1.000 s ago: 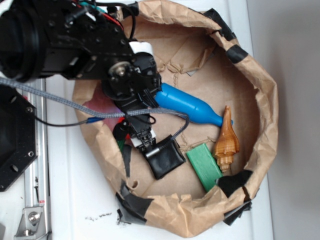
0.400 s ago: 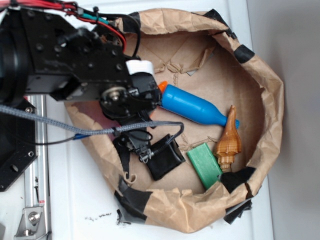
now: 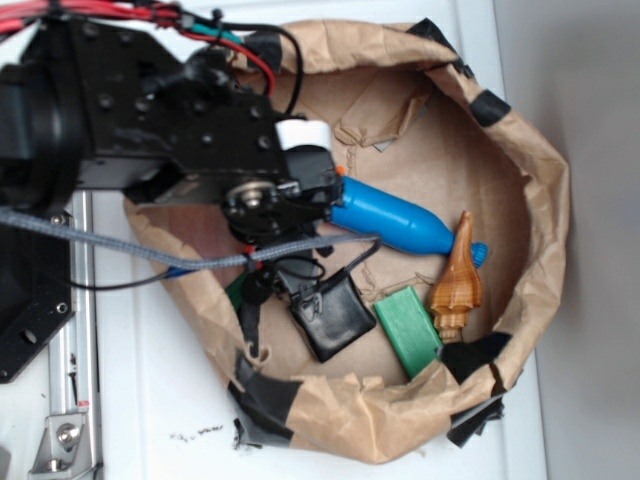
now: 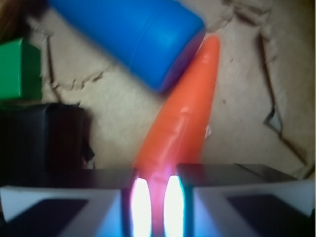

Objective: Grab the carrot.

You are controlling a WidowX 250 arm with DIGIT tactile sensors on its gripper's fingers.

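the wrist view gives what the exterior view cannot: the carrot [image 4: 182, 118] runs from the gripper [image 4: 153, 207] at 6 o'clock up toward 1 o'clock, its narrow tip lying beside the base of the blue bottle [image 4: 133, 37], which crosses the frame from 10 o'clock. the two fingers [image 4: 59, 210] sit close together with the carrot's wide end pinched in the narrow gap between them, so the jaws are clamped on the carrot. a green block [image 4: 19, 69] shows at 9 o'clock and a black box [image 4: 44, 138] below it, all on brown paper [image 4: 247, 64].

the exterior view shows the whole scene instead: a crumpled paper bag [image 3: 540, 200] rolled into a bowl, the blue bottle [image 3: 395, 220] near its centre, a golden spiral shell [image 3: 455, 285] at 3 o'clock of the bowl, the green block [image 3: 410, 330] at 5 o'clock, the black box [image 3: 330, 315] at 6 o'clock. here the carrot [image 3: 341, 172] is only an orange speck at the bottle's wide end, the rest hidden under the black arm [image 3: 150, 120]; the gripper itself is covered.

compared with a second ago, the arm has shifted toward 3 o'clock and the bag's 9 o'clock wall has spread slightly outward. the bottle has slid slightly toward 3 o'clock too.
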